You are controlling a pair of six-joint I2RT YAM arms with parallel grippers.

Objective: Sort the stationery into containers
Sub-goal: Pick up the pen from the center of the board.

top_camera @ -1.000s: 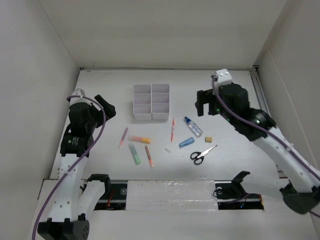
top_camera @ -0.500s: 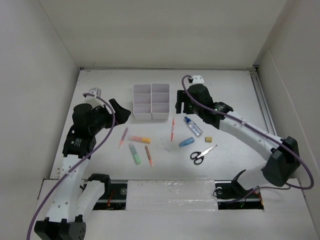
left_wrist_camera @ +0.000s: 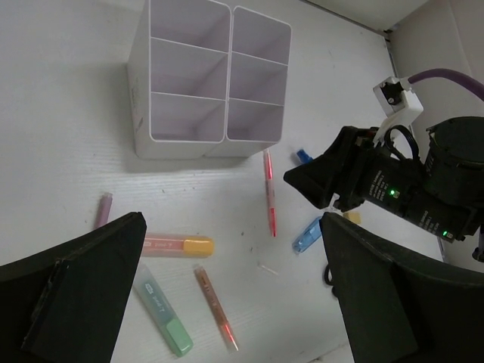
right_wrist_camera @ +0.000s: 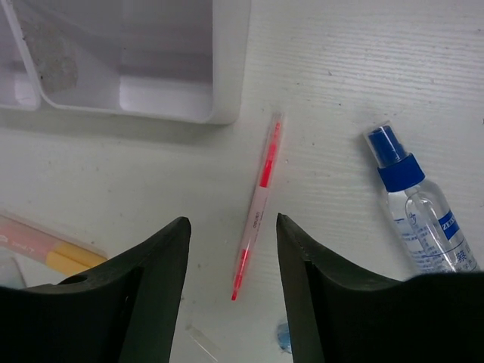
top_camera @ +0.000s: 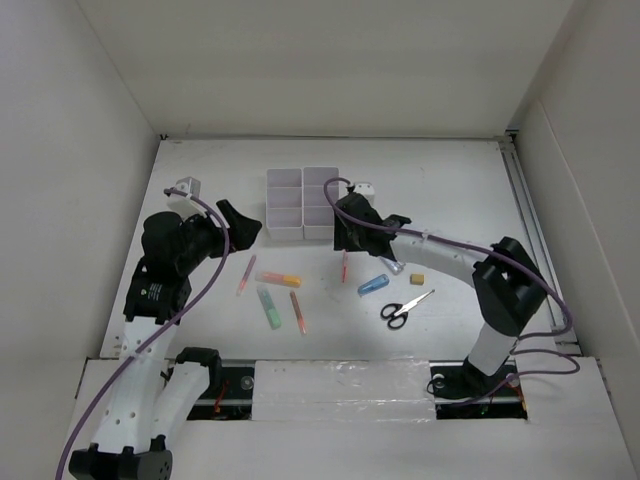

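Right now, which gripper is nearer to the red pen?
Right. The right gripper hangs above the red pen, fingers either side; the left gripper is away to its left.

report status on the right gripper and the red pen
Right gripper open, astride the red pen, not gripping. Left gripper open, empty. Pen lying flat near the white trays; spray bottle beside it, not blocking.

The right wrist view crops the bottle (right_wrist_camera: 426, 218) at right and the tray (right_wrist_camera: 231, 60) at top.
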